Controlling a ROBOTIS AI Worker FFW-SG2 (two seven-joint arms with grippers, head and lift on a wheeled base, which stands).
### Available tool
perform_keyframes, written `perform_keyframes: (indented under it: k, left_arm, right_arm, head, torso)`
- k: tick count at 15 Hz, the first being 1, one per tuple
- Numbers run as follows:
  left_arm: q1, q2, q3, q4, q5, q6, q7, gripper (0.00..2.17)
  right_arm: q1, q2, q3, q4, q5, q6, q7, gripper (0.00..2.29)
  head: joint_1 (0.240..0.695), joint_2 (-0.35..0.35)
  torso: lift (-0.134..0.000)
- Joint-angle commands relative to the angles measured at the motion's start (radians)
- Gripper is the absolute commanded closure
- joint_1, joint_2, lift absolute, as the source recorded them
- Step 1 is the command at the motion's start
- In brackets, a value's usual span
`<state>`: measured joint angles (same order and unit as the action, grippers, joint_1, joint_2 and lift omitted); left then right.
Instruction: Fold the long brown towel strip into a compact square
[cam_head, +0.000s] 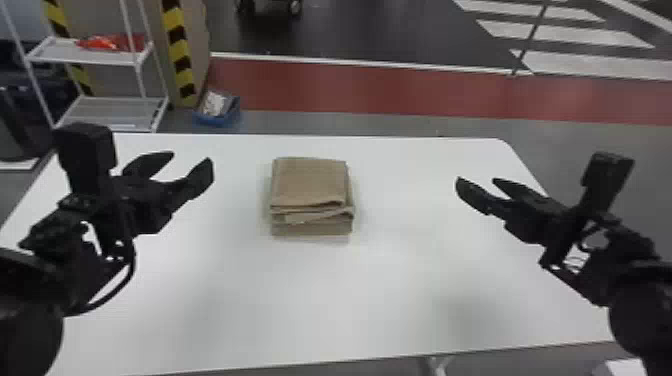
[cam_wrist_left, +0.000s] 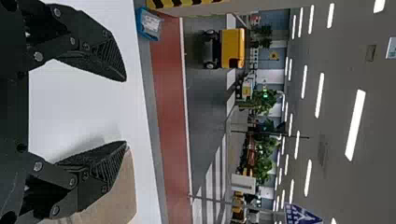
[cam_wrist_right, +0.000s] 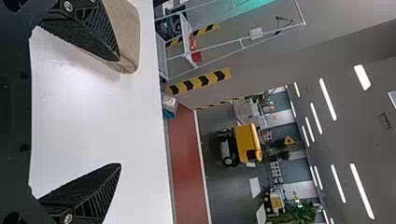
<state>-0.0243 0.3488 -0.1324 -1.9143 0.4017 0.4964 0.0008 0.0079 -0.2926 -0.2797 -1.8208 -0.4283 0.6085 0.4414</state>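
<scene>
Brown towel (cam_head: 309, 182), one, on one table (cam_head: 350, 300).

- The towel (cam_head: 309, 182) hides its inner layers from me, and both wrist views crop it.
- Head view's edges cut off the left arm (cam_head: 27, 325) and right arm (cam_head: 642, 300).
- Something red (cam_head: 112, 43) on the shelf (cam_head: 90, 59) is too blurred to name.

Up on the robot's head, one camera looks forward and down across the whole desk (cam_head: 400, 300) from well back. The wrist cameras sit close behind the left gripper (cam_head: 191, 157) and right gripper (cam_head: 477, 180), tipped sideways, facing out past the desk toward the ceiling lights (cam_wrist_left: 355, 126). All three share the towel (cam_head: 310, 182), red floor strip (cam_head: 350, 87) and blue bin (cam_head: 217, 120).
</scene>
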Motion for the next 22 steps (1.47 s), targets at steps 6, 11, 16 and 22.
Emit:
perform_keyframes:
  k: [6, 11, 16, 22]
  left_arm:
    - [0.084, -0.103, -0.030, 0.077, -0.190, -0.448, 0.139, 0.05]
    - [0.096, -0.108, -0.053, 0.090, -0.198, -0.463, 0.148, 0.05]
    - [0.092, -0.079, -0.043, 0.106, -0.179, -0.463, 0.143, 0.05]
    - [0.053, -0.077, -0.039, 0.150, -0.165, -0.476, 0.160, 0.05]
  right_arm:
    - [0.043, 0.020, 0.088, 0.026, 0.051, -0.256, -0.058, 0.10]
    - [0.096, 0.082, 0.162, -0.002, 0.092, -0.367, -0.119, 0.10]
    - [0.092, 0.102, 0.191, 0.001, 0.108, -0.379, -0.170, 0.10]
    - [0.095, 0.113, 0.191, 0.014, 0.103, -0.407, -0.221, 0.11]
  head:
    - [0.646, -0.105]
    - [0.642, -0.076]
    - [0.651, -0.047]
    - [0.649, -0.033]
  torso:
    - [-0.120]
    - [-0.120]
    - [-0.120]
    - [-0.120]
